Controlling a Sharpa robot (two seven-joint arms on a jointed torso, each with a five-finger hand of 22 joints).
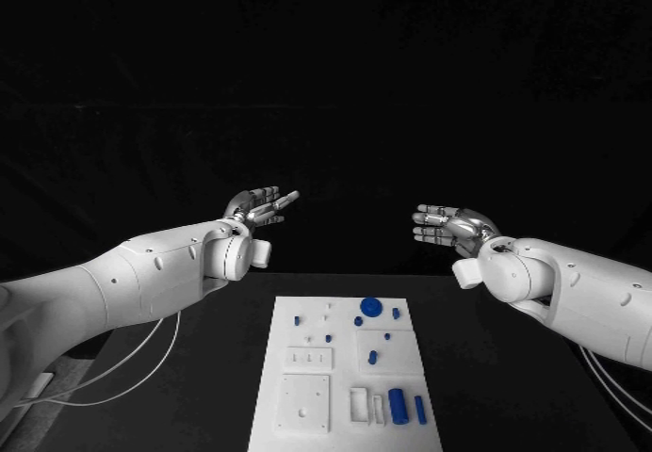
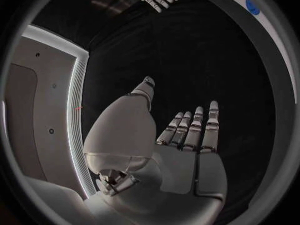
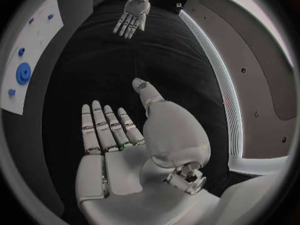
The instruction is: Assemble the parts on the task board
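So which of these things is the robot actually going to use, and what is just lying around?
For the job:
- task board, white, in the middle of the table
- blue parts on it: a round disc, a long block, several small pegs
- left hand and right hand, both raised, holding nothing

Just there:
- black table
- white cables under the left arm

We see two glossy white arms, left arm (image 1: pixel 150 273), right arm (image 1: pixel 571 282); silver segmented left hand (image 1: pixel 258 207), right hand (image 1: pixel 448 226); white cables (image 1: pixel 129 377) at 8 o'clock.
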